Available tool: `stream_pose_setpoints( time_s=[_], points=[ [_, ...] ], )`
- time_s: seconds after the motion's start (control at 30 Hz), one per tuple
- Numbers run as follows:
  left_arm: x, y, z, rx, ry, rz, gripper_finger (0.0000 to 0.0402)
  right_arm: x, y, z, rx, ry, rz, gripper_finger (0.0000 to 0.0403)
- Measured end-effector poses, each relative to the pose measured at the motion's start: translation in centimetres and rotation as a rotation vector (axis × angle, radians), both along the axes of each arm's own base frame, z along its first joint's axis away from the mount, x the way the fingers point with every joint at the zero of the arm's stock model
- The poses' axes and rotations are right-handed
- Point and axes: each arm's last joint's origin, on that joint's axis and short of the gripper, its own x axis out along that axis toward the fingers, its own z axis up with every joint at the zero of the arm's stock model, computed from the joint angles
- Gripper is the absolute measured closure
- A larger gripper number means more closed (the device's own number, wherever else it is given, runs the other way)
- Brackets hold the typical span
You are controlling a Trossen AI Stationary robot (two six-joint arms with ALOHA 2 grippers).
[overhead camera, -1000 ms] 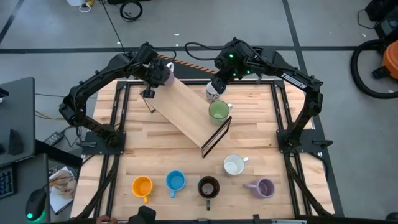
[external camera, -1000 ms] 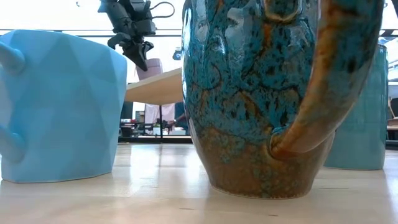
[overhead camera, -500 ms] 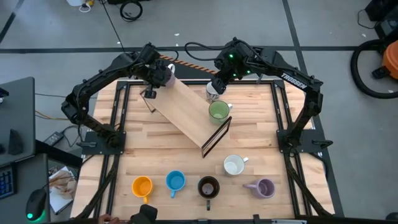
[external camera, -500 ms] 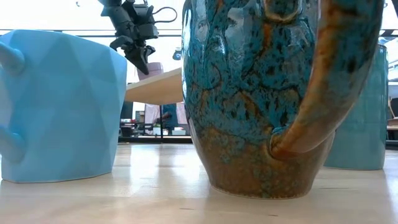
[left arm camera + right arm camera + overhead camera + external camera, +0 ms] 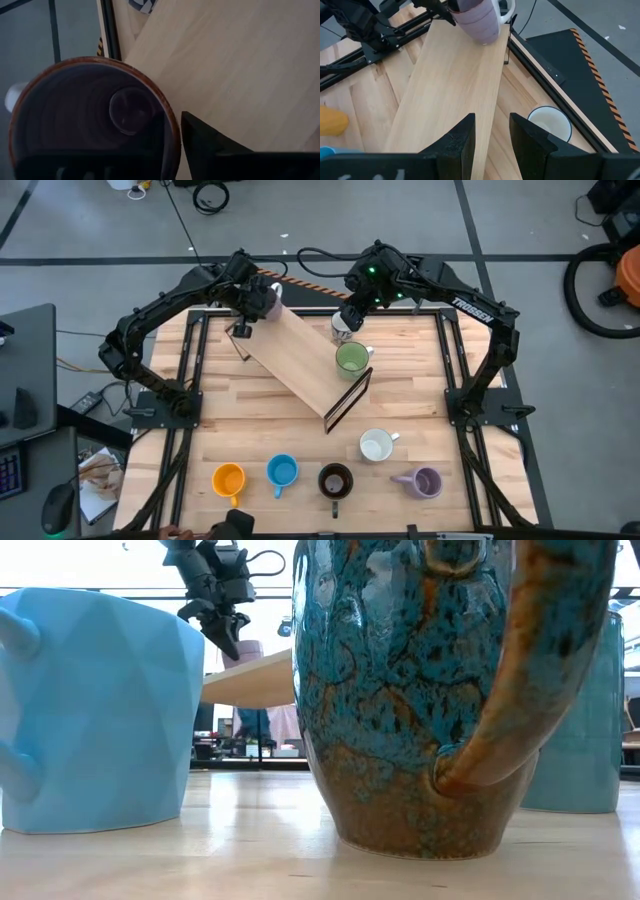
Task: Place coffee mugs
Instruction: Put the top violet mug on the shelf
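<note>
A lavender mug (image 5: 266, 302) stands upright on the far left end of a raised wooden board (image 5: 300, 360). My left gripper (image 5: 255, 302) comes at it from above, open, one finger inside the mug (image 5: 90, 125) and one outside its wall. A green mug (image 5: 351, 359) stands farther along the board. My right gripper (image 5: 350, 315) hangs open over the board's far edge (image 5: 492, 100), holding nothing. The white-silver patterned mug (image 5: 341, 328) sits on the table below it. My left gripper straddles the lavender mug's wall, slanting down from above. The outer finger (image 5: 200, 145) stands beside the rim (image 5: 170, 135) with a thin strip of board showing between them. The inner finger is in shadow, so I cannot tell whether it touches the mug.
Along the table's near edge stand an orange mug (image 5: 229, 479), a light blue one (image 5: 282, 472), a dark brown one (image 5: 335, 480), a white one (image 5: 376, 445) and a second lavender one (image 5: 425, 482). The board's near end rests on a black frame (image 5: 348, 398).
My left gripper has opened a little around the lavender mug's wall while staying in place. In the low view the mug shows slightly lower behind the board's end than a second ago.
</note>
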Motion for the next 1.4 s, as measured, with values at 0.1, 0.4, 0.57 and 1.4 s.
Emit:
stream_pose_setpoints(
  time_s=[0.1, 0.4, 0.57, 1.4],
  points=[
    [0.0, 0.0, 0.0, 0.003, 0.004, 0.003, 0.0313, 0.0, 0.0, 0.0, 0.0, 0.0, 0.0, 0.0276],
    [0.0, 0.0, 0.0, 0.002, 0.006, 0.007, 0.028, 0.0, 0.0, 0.0, 0.002, -0.001, -0.003, 0.0276],
    [0.1, 0.1, 0.1, 0.018, -0.009, 0.01, 0.0271, 0.0, 0.0, 0.0, 0.007, -0.003, -0.008, 0.0276],
    [0.5, -0.1, 1.2, 0.132, -0.049, 0.027, 0.0266, 0.1, 0.0, 0.1, -0.001, -0.021, -0.009, 0.0276]
  ],
)
